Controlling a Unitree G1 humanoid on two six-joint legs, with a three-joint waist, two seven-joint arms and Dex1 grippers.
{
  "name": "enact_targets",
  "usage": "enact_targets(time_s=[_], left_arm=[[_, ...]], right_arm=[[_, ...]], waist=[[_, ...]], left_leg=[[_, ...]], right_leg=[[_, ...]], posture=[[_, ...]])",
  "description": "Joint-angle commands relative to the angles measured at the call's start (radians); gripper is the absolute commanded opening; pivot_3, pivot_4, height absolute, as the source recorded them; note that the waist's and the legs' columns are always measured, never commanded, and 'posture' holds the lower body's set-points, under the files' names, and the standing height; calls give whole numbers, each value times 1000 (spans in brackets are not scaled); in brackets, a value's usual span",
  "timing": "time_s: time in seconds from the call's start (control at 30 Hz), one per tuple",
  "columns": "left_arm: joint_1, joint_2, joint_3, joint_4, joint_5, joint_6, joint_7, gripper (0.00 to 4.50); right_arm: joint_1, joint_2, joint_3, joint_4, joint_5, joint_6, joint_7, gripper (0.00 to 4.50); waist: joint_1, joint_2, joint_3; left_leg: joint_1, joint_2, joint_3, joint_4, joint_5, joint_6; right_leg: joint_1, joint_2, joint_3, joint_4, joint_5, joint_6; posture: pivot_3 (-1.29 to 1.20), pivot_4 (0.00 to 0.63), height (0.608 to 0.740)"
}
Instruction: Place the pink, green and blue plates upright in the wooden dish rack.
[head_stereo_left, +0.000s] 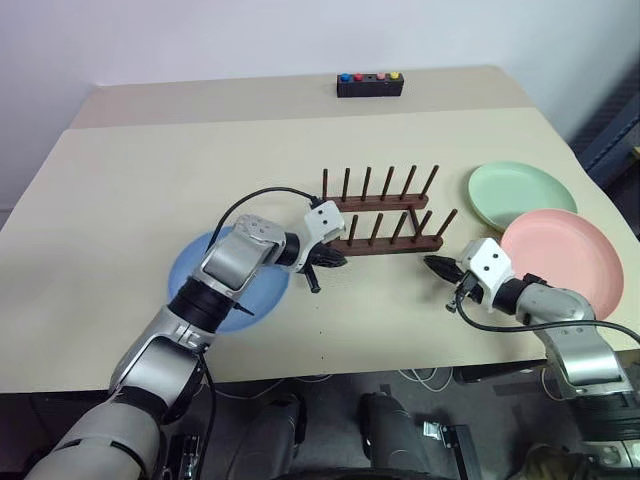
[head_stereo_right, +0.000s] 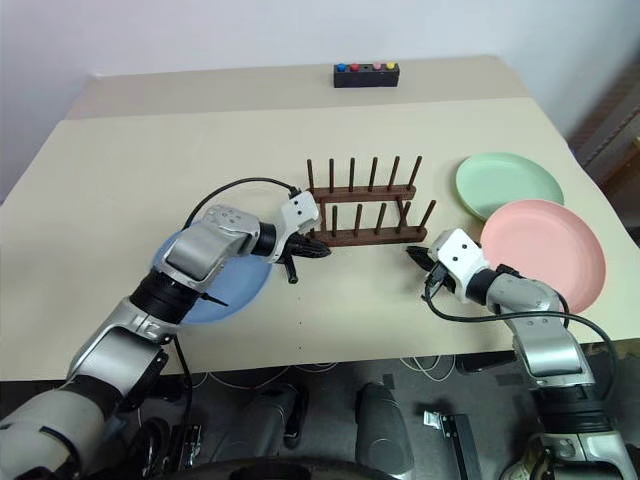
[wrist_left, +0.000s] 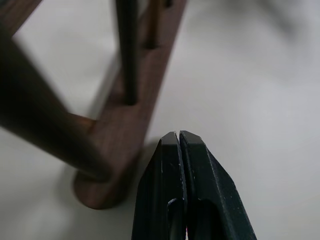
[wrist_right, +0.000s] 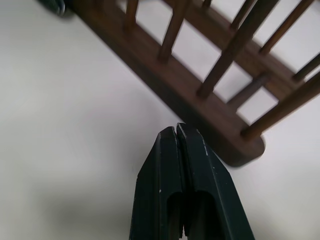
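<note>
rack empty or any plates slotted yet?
Empty. The wooden dish rack shows bare pegs; the blue plate, green plate and pink plate all lie flat on the table.

Bright even light, soft shadows, near rack pegs (wrist_left: 30, 120) blurred

Left arm reaching forward and across toward the middle, elbow bent, wrist angled down; left gripper (head_stereo_left: 328, 259) pointing to the right and downward, black fingers (wrist_left: 172, 165) pressed together, nothing between them. Right arm extended from the right side, forearm low; right gripper (head_stereo_left: 440, 266) aimed inward toward the left one, nearly level, fingers (wrist_right: 175, 155) likewise pressed together and empty. Both grippers low, well apart.
</note>
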Motion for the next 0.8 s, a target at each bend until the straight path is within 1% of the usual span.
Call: enact_targets(time_s=[0.03, 0.43, 0.53, 0.67, 0.8], left_arm=[[-35, -30, -5, 45, 32, -59, 20, 19], [-113, -109, 50, 278, 59, -196, 47, 19], [-143, -122, 67, 359, 70, -254, 63, 19], [-221, -140, 107, 528, 77, -348, 82, 19], [-282, -154, 125, 653, 91, -434, 66, 19]], right_arm=[[-48, 15, 4, 31, -31, -28, -34, 0], [-216, 80, 52, 230, -133, -84, -136, 0], [-239, 85, 57, 257, -139, -94, -143, 0], [-271, 81, 54, 291, -145, -111, -147, 0], [-298, 80, 50, 329, -150, -125, -158, 0]], waist=[[0, 0, 0], [0, 0, 0], [-1, 0, 0], [-1, 0, 0], [-4, 0, 0]], left_leg=[[0, 0, 0, 0, 0, -1], [0, 0, 0, 0, 1, -2], [0, 0, 0, 0, 1, -2], [0, 0, 0, 0, 1, -2], [0, 0, 0, 0, 1, -2]], right_leg=[[0, 0, 0, 0, 0, 0], [0, 0, 0, 0, 0, 0], [0, 0, 0, 0, 0, 0], [0, 0, 0, 0, 0, 0], [0, 0, 0, 0, 0, 1]], posture=[[0, 150, 740], [0, 150, 740], [0, 150, 740], [0, 150, 740], [0, 150, 740]])
